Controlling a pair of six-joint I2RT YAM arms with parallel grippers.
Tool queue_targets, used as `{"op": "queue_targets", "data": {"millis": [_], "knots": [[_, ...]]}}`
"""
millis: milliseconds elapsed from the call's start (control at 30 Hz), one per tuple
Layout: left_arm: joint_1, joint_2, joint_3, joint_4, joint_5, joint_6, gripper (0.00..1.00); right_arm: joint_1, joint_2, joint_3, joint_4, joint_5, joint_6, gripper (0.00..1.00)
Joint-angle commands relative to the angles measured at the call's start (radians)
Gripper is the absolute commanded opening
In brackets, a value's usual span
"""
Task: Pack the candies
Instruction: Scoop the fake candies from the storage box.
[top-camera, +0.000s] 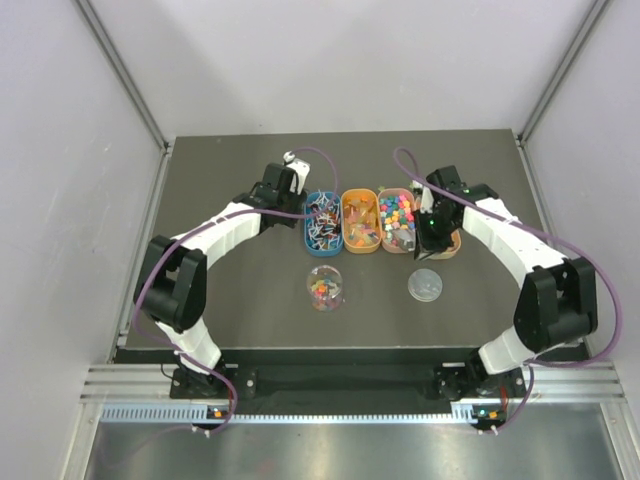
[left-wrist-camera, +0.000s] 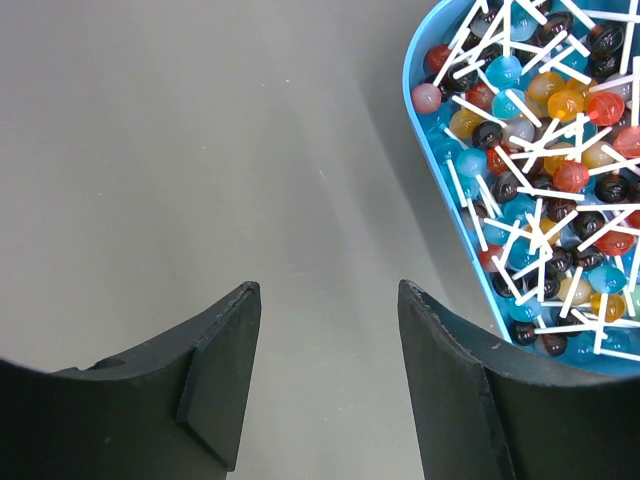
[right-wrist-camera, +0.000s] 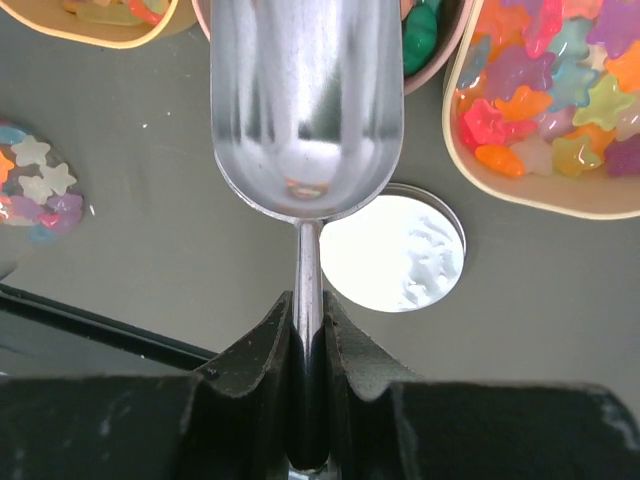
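The dark bench (top-camera: 230, 300) carries four oval trays in a row at its far middle: a blue tray (top-camera: 321, 222) of lollipops (left-wrist-camera: 540, 150), an orange tray (top-camera: 360, 221), a pink tray (top-camera: 397, 220) and, rightmost, a tan tray (right-wrist-camera: 548, 195) of star gummies (right-wrist-camera: 560, 100). Nearer stand a clear jar (top-camera: 324, 288) and, apart to its right, its lid (top-camera: 425, 285). Most candies (top-camera: 397, 208) sit in the trays, and a few are in the jar.

The left tool (left-wrist-camera: 325, 300) hangs over bare bench just left of the blue tray, spread and holding nothing. The right tool (right-wrist-camera: 307, 340) is clamped on the thin handle of a metal scoop (right-wrist-camera: 305, 110), by the pink and tan trays. We see no candy in the scoop.

We judge the slim handle could pivot in that pinch, tipping a load. The scoop looks wide for the unsteadied jar, so candies could scatter or the jar could topple.
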Motion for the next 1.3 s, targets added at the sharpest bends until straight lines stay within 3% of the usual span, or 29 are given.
{"op": "queue_targets", "data": {"millis": [0,633,1267], "knots": [[-0.002,-0.008,-0.006,0.038,0.003,-0.027,0.62,-0.007,0.037,0.066,-0.006,0.030,-0.032,0.00],[0.004,-0.016,-0.049,0.045,0.029,-0.073,0.63,-0.007,0.270,0.272,0.011,0.092,-0.124,0.00],[0.025,-0.028,-0.093,0.036,0.041,-0.080,0.63,-0.007,0.317,0.226,0.135,0.030,-0.178,0.00]]}}
